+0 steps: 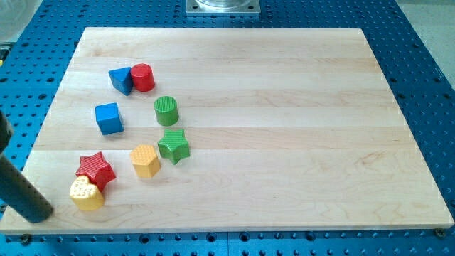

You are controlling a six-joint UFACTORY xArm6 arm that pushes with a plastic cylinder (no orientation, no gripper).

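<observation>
The dark rod enters from the view's left edge and slants down; my tip [39, 212] rests on the board's bottom-left corner. Nearest to it is the yellow heart block [86, 194], just to its right with a small gap. The red star block [96, 169] touches the yellow heart from above. Further right lie the yellow hexagon block [145, 160] and the green star block [173, 145]. Higher up sit the blue cube [109, 118] and the green cylinder [166, 110]. At the top, the blue triangle block [121, 80] touches the red cylinder [143, 77].
The wooden board [284, 128] lies on a blue perforated table [426, 57]. A grey metal base [222, 6] stands at the view's top middle, beyond the board's far edge.
</observation>
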